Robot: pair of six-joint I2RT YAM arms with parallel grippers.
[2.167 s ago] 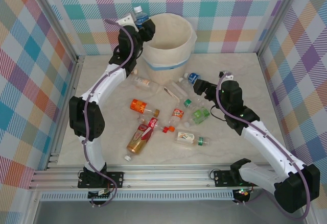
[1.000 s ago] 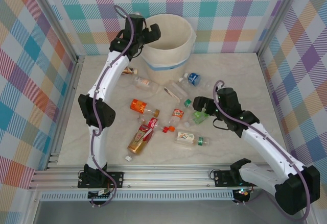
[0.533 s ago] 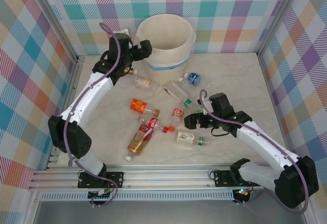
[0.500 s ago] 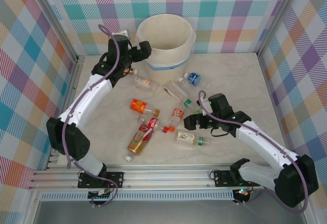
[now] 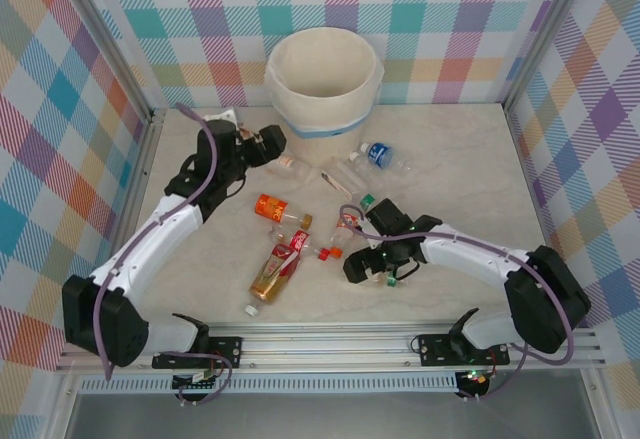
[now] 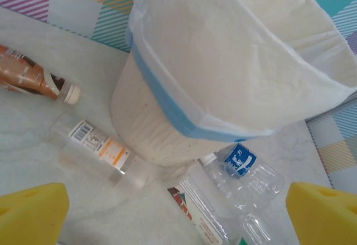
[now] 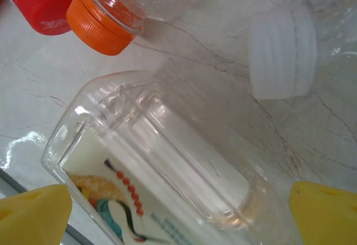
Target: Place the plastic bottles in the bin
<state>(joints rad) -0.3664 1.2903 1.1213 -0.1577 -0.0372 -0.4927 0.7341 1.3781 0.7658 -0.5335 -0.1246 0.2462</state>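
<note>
Jaws on the right gripper [image 5: 366, 265] stand wide apart with nothing between them. Its yellow pads [image 7: 33, 214] straddle a squarish clear bottle [image 7: 167, 167] with a printed label, lying flat on the table [image 5: 470, 179]. That spread looks chosen to take the bottle across its broad body. An orange cap [image 7: 100, 24] and a white cap [image 7: 281, 52] of neighbouring bottles lie close by, so a careless closing could nudge them. The left gripper [image 5: 266, 143] is likewise fully released and empty. It hangs high beside the bin [image 5: 330, 109] and faces an orange-label bottle [image 6: 97, 150] that lies just beside the bin's foot. Near it are a brown bottle [image 6: 28, 77] and a blue-label bottle [image 6: 240, 164]. The bin stands upright at the far side of the table. The other bottles lie scattered on their sides mid-table, none in a grip.
</note>
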